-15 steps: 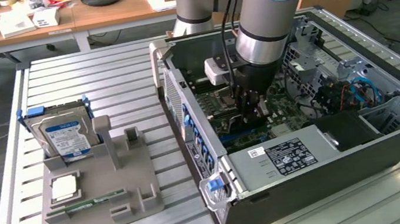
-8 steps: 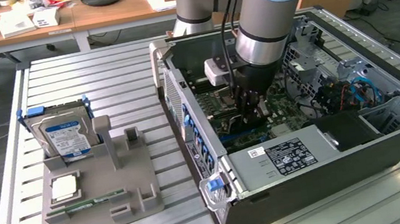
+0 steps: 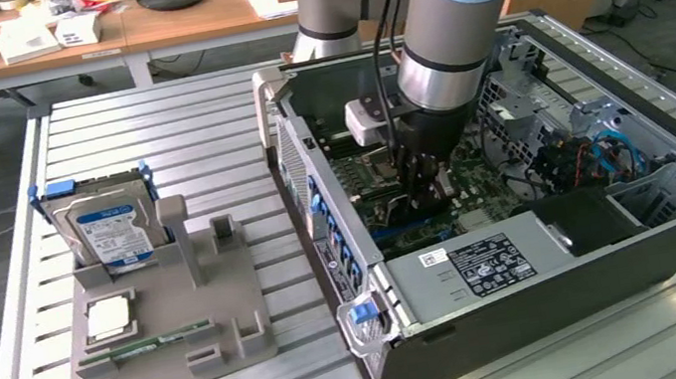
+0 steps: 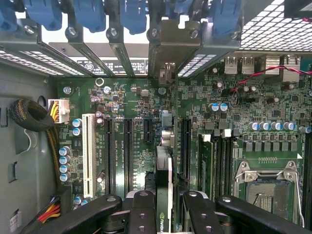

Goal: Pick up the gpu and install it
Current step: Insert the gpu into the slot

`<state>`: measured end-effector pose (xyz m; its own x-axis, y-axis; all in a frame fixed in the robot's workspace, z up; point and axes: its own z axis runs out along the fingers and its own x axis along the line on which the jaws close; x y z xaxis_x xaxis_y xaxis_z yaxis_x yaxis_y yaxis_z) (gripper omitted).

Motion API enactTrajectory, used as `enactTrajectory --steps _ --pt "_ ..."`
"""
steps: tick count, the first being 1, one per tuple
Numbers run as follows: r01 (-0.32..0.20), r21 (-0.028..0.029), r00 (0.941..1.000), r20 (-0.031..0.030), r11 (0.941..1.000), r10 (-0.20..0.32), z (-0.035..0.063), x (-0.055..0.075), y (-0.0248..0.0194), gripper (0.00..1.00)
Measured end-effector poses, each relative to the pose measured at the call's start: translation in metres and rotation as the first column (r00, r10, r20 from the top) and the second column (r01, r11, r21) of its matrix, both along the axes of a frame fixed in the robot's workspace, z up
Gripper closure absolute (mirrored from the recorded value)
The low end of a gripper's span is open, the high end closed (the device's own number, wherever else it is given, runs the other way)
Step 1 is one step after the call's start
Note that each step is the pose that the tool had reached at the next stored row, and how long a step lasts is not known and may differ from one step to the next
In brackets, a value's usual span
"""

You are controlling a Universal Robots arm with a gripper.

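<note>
Grey metal: the open computer case (image 3: 536, 341) lies on its side on the silver slatted aluminium desk (image 3: 168, 124), towards the exterior view's right.
Arm: the silver and pale-blue robot arm (image 3: 448, 22) reaches straight down into the case.
Gripper: the black gripper (image 4: 168, 200) is deep inside the case, drawn in narrow and clamped on the card, with black fingers (image 4: 141, 209) pressing on either face.
Gpu: the thin dark gpu card (image 4: 164, 170) stands on edge between the fingers, and a small logo shows on its rim in the wrist view.
Gpu position: it hangs over the green motherboard (image 4: 141, 107), lined up between the long black expansion slots (image 4: 127, 151). I cannot tell whether its edge touches the board.
Nearby on the board: a long white slot (image 4: 88, 151) sits to one side and the silver CPU socket frame (image 4: 265, 180) to the other.
Case rear: blue plastic retention clips (image 4: 87, 14) line the slot openings.
Power supply: the silver box with a black label (image 3: 484, 263) fills the near corner of the case.
Fixture: the grey plastic holder (image 3: 234, 346) sits on the desk at the exterior view's left, well apart from the case.
Fixture contents: a silver hard drive with a blue-and-white label (image 3: 110, 234) stands upright in it, and a slim green RAM stick (image 3: 147, 344) stands on its long edge in front.
</note>
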<state>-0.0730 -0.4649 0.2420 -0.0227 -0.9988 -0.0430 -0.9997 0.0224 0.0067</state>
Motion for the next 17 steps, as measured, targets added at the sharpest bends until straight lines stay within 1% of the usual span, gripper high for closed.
enactTrajectory --steps 6,17 --pt "-0.002 0.0001 1.0000 0.0043 1.0000 0.002 -0.0008 -0.0011 0.0000 0.73" --pt "-0.002 0.0003 1.0000 0.0047 1.0000 0.002 -0.0010 -0.0014 0.0000 0.73"
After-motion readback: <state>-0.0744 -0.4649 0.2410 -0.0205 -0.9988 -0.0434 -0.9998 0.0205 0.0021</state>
